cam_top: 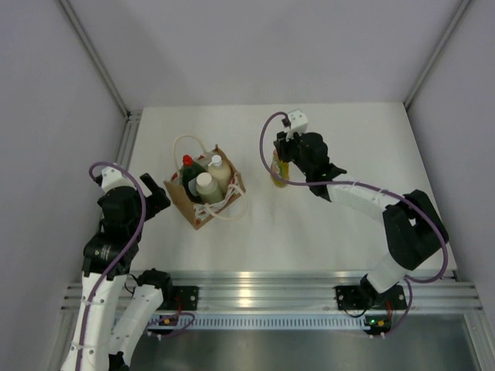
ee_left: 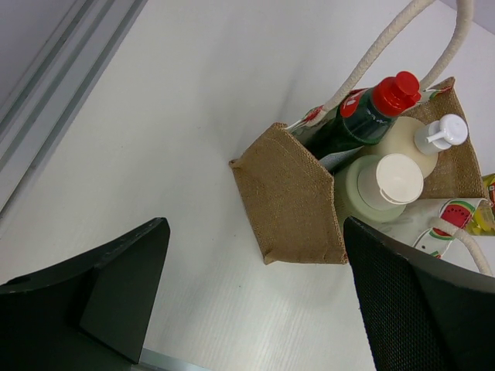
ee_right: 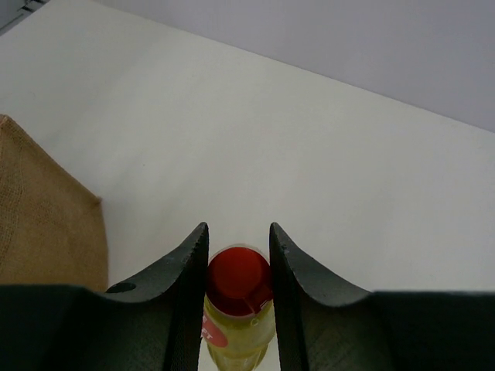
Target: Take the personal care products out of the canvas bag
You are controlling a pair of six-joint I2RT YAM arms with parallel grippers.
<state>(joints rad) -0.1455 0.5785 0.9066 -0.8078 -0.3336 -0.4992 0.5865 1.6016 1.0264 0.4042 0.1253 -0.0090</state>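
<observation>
The tan canvas bag (cam_top: 203, 207) (ee_left: 294, 193) stands left of the table's middle and holds three bottles: a dark green one with a red cap (cam_top: 188, 167) (ee_left: 363, 116), a cream cylinder with a white cap (cam_top: 205, 185) (ee_left: 387, 182) and a cream pump bottle (cam_top: 218, 168) (ee_left: 437, 135). To the right of the bag, my right gripper (cam_top: 281, 158) (ee_right: 239, 267) is shut on the red cap of the yellow bottle (cam_top: 279, 174) (ee_right: 236, 321), which stands upright outside the bag. My left gripper (cam_top: 155, 202) (ee_left: 255, 309) hangs open just left of the bag, holding nothing.
An aluminium rail (cam_top: 255, 290) runs along the near edge, and frame posts (cam_top: 128, 124) rise at the back left corner. Grey walls close in the table on three sides. A corner of the bag (ee_right: 42, 224) shows to the left in the right wrist view.
</observation>
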